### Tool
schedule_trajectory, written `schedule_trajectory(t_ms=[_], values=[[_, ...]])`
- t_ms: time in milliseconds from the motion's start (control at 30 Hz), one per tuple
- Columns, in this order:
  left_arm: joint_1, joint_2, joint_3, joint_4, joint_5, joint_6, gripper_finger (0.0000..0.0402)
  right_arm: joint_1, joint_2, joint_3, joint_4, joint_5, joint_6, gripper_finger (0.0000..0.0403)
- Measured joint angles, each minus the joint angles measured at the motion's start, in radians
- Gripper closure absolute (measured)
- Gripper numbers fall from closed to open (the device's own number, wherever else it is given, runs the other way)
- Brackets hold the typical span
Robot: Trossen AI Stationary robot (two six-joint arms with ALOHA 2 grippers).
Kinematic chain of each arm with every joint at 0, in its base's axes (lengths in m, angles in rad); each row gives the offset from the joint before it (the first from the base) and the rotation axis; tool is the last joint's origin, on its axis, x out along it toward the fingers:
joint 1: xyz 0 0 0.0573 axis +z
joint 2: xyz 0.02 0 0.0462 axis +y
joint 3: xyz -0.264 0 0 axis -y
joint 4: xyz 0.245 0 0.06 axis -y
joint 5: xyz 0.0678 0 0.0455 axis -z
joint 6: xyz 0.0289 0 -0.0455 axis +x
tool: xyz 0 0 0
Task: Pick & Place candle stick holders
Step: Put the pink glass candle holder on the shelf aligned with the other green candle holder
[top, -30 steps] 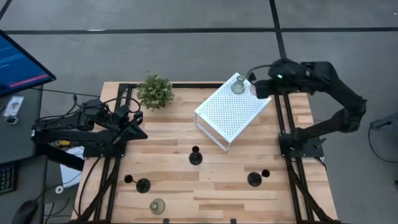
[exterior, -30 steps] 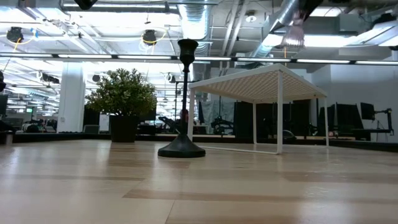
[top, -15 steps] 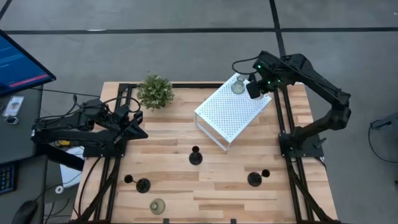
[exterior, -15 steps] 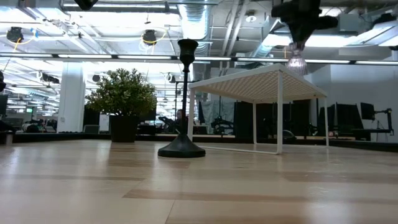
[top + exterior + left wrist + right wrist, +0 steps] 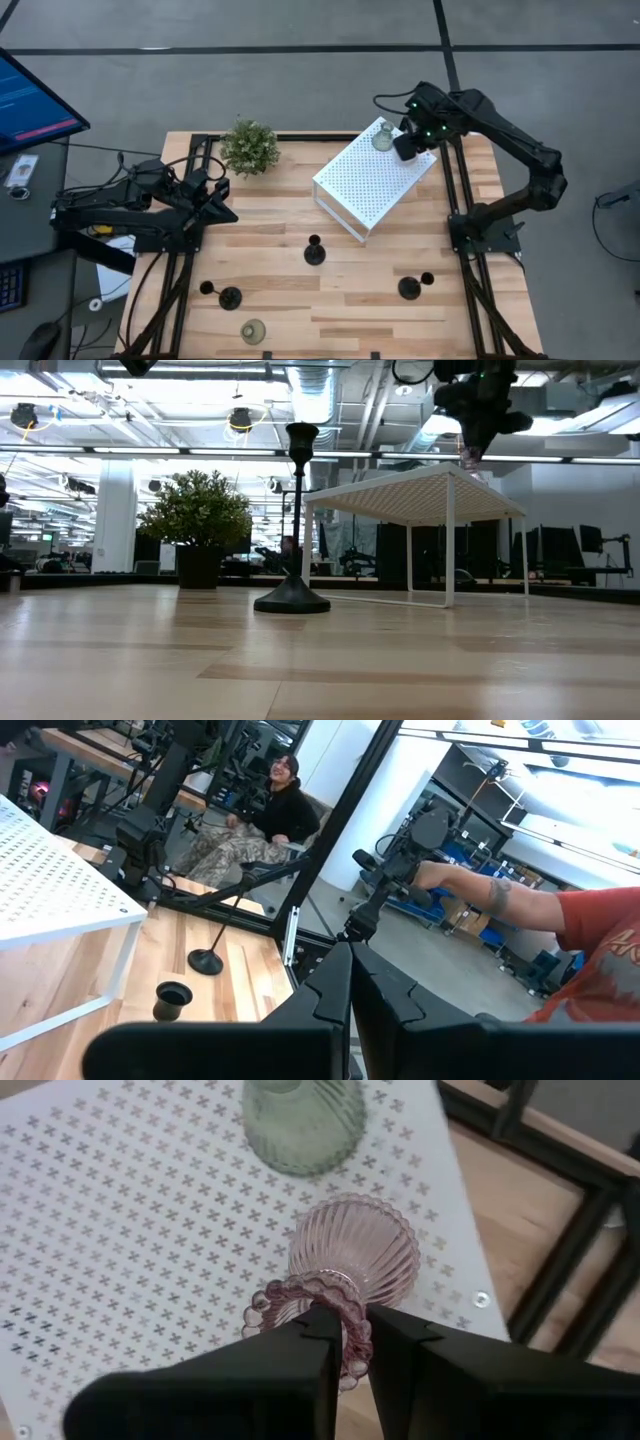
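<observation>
My right gripper [image 5: 404, 146] points steeply down over the far right corner of the white perforated box [image 5: 370, 185], shut on a pink ribbed glass candle stick holder [image 5: 355, 1255]. A greenish glass holder [image 5: 383, 138] stands on the box top right beside it. Black holders stand on the table by their round bases: one mid-table [image 5: 314, 252], one near left [image 5: 230, 297], one near right [image 5: 409, 288]. Another greenish glass holder [image 5: 253, 331] sits by the near edge. My left gripper [image 5: 222, 208] waits shut at the table's left side, holding nothing. My right gripper pinches the pink holder's beaded top rim [image 5: 300, 1290] between its two fingers, one finger over the mouth and one outside. The fingers come from above, pointing down. The holder hangs upright below them, its bulb close over the box top [image 5: 150, 1230]; whether it touches, I cannot tell.
A green potted plant [image 5: 249, 146] stands at the far left of the table. Small dark cups [image 5: 427, 279] [image 5: 207, 288] top the near black holders. Metal frame rails [image 5: 455, 190] run along both table sides. People [image 5: 270, 790] are in the room beyond.
My right gripper has come down and a little toward the table's left, tipping to point more steeply downward. The pink holder has sunk with it, from well above the box to just over the box's far right corner beside the greenish holder.
</observation>
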Motion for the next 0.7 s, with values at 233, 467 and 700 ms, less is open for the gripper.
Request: schedule_trajectory(t_ms=[233, 467, 700], values=[[0.000, 0.000, 0.000, 0.000, 0.000, 0.000, 0.0392, -0.022, 0.003, -0.023, 0.042, -0.017, -0.029, 0.0380], [0.000, 0.000, 0.000, 0.000, -0.019, 0.006, 0.0392, -0.051, 0.003, -0.023, 0.048, -0.040, -0.045, 0.0380], [0.000, 0.000, 0.000, 0.000, -0.019, 0.008, 0.0392, -0.047, 0.003, -0.023, 0.056, -0.058, -0.045, 0.0380]])
